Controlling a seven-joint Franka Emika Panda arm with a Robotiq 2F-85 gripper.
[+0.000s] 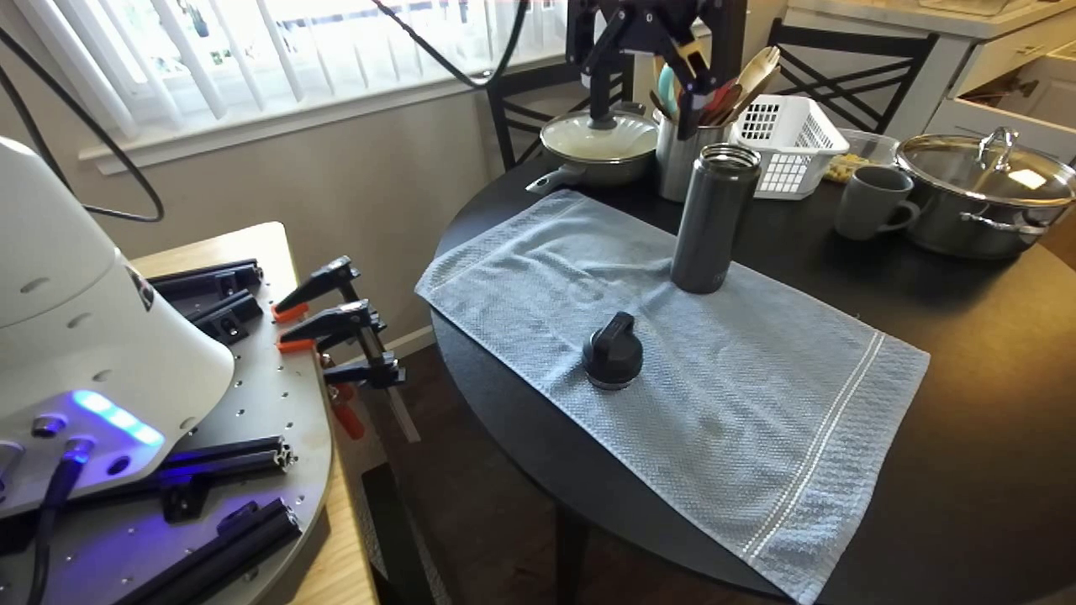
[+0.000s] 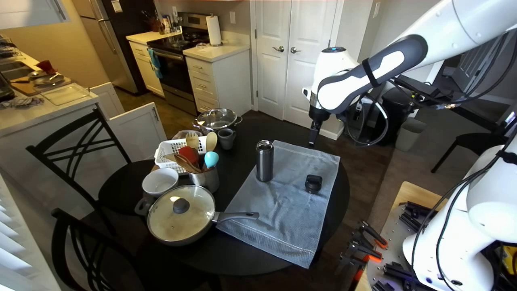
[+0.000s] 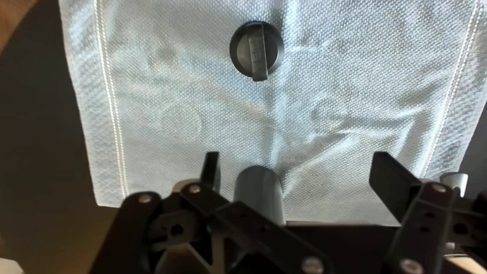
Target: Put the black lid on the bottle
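The black lid rests on the grey-blue towel with its handle-like top up; it also shows in an exterior view and near the top of the wrist view. The dark grey bottle stands upright and uncapped on the towel, a little apart from the lid, and shows in an exterior view. In the wrist view the bottle is partly hidden behind the gripper links. My gripper is open and empty, raised above the table; it also shows in both exterior views.
The towel lies on a round black table. A lidded pan, a utensil holder, a white basket, a grey mug and a glass-lidded pot stand around the bottle's far side. Clamps hold the robot base.
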